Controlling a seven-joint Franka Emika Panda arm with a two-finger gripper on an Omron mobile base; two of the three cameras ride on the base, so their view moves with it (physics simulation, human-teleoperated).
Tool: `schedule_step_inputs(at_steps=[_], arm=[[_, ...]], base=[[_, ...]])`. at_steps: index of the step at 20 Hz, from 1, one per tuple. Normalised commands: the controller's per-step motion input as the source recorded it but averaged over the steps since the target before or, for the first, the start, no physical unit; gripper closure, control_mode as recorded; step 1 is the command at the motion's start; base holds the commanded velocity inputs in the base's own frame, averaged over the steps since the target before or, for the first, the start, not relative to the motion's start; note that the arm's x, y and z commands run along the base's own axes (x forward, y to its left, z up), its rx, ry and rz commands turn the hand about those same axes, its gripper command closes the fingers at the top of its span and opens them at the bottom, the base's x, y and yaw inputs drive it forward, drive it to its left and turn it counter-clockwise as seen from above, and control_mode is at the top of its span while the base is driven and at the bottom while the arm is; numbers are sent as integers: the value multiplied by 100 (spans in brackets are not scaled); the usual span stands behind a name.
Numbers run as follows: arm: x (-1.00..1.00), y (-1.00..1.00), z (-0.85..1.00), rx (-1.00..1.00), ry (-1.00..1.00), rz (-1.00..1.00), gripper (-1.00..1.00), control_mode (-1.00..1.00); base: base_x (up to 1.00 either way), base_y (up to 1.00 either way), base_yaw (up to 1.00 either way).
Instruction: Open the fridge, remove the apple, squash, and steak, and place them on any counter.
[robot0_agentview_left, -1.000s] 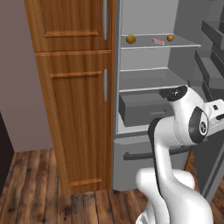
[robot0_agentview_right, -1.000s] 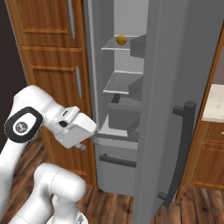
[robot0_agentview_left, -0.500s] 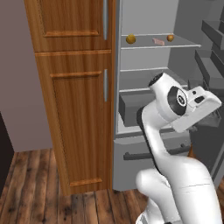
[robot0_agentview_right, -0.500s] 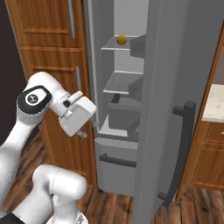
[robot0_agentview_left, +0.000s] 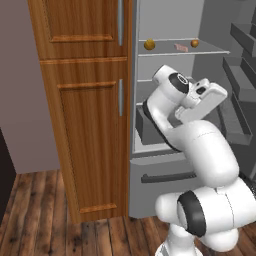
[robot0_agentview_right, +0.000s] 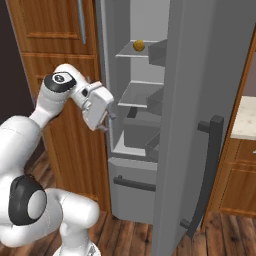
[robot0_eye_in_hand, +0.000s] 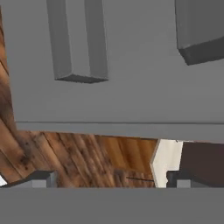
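One big grey fridge (robot0_agentview_left: 165, 165) stands open. Its one door (robot0_agentview_right: 200, 100) swings out wide at 3 o'clock in the right base view, with one dark bar handle (robot0_agentview_right: 207, 175) on it. One lower drawer (robot0_agentview_left: 160, 175) with one dark flat handle sits shut at the bottom.

One tall brown wooden cabinet (robot0_agentview_left: 85, 110) stands just beside the fridge, at 9 o'clock from it in the left base view. It has two silver handles that show there.

One white robot arm (robot0_agentview_left: 200, 150) bends up in front of the fridge. Its one gripper (robot0_agentview_right: 106, 120) hangs in front of the open fridge, near the middle shelves. In the hand view its two dark finger tips (robot0_eye_in_hand: 43, 178) stand far apart at the bottom, let go and holding nothing.

One bit of pale counter (robot0_agentview_right: 245, 120) peeks out at 3 o'clock in the right base view, past the door.

Three foods lie on the top shelf (robot0_agentview_left: 175, 50), well apart from the gripper. In the left base view, one yellow-orange squash (robot0_agentview_left: 149, 44) sits at 9 o'clock on the shelf. One flat pink steak (robot0_agentview_left: 181, 47) lies in the middle. One small apple (robot0_agentview_left: 194, 43) sits at 3 o'clock. In the right base view one round orange food shows on that shelf; I cannot tell which one it is.
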Motion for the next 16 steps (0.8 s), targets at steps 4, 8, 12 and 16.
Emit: schedule_step_inputs(at_steps=[4, 8, 12, 16], arm=[[84, -32, 0, 0, 0, -8, -100, -100], [43, -63, 0, 0, -7, -2, -100, -100], [2, -87, 0, 0, -20, 0, -100, -100], [11, -93, 0, 0, -17, 0, -100, -100]], base=[[0, 0, 0], [0, 0, 0], [0, 0, 0], [0, 0, 0]])
